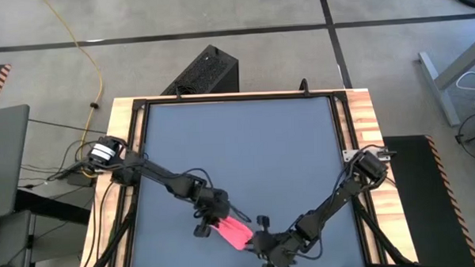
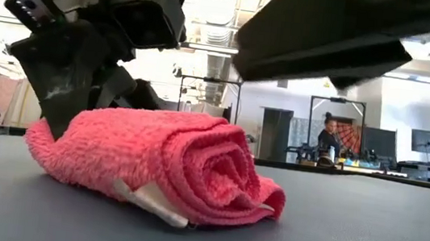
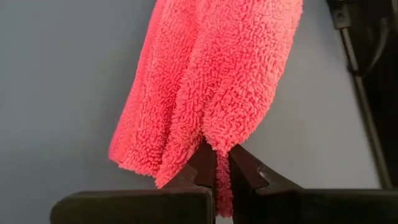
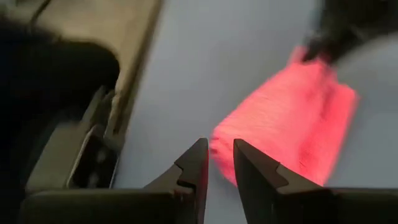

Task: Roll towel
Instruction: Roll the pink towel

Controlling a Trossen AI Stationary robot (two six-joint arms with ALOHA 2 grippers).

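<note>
Right now I see the towel (image 1: 235,233) lying rolled on the dark grey table (image 1: 246,149), close to the table's near edge and between my two grippers. From table height the towel (image 2: 161,163) shows its spiral end toward the camera, with a small white tag sticking out at the bottom of the roll — what is printed on the tag I cannot read.

My left gripper (image 1: 211,222) sits at the towel's far-left end. Its wrist camera shows the fingers (image 3: 202,167) clenched on a thin flap of the pink cloth (image 3: 211,93), which runs down between them; how far the flap goes in is hidden by the gripper body. In the low view this gripper (image 2: 65,116) stands behind the towel's left end, so the contact point itself is covered.

My right gripper (image 1: 261,245) is at the towel's other end, by the table's near edge. Its wrist picture is smeared, yet the fingers (image 4: 193,165) stand a little apart with nothing between them, the towel (image 4: 286,124) just beyond the tips. I cannot tell whether they touch it.

Behind the table, across the room, a person (image 2: 329,137) is partly visible.
</note>
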